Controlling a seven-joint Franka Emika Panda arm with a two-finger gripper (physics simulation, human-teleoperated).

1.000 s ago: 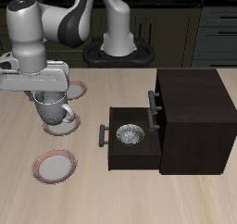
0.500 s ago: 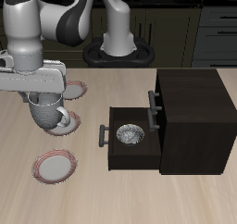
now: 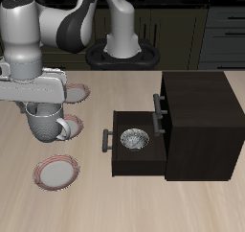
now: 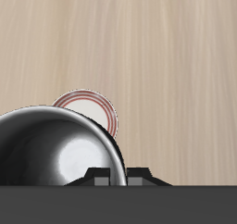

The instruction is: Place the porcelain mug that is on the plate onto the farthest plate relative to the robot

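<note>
The porcelain mug (image 3: 46,126), pale grey with its loop handle toward the cabinet, hangs above the table with my gripper (image 3: 43,107) shut on its rim. The plate it came from is mostly hidden behind the mug. The farthest plate (image 3: 55,173), white with a pinkish-red rim, lies bare near the table's front edge, just forward of the mug. In the wrist view the mug (image 4: 56,158) fills the foreground, and a red-rimmed plate (image 4: 94,107) shows partly past its rim; I cannot tell which plate it is.
A third red-rimmed plate (image 3: 77,92) lies farther back. A dark cabinet (image 3: 196,106) stands beside the mug's area, its drawer (image 3: 134,151) pulled open with a grey patterned bowl (image 3: 134,139) inside.
The gripper has carried the mug up off its plate, sideways away from the cabinet and slightly toward the table's front edge. The handle now points at the cabinet.
</note>
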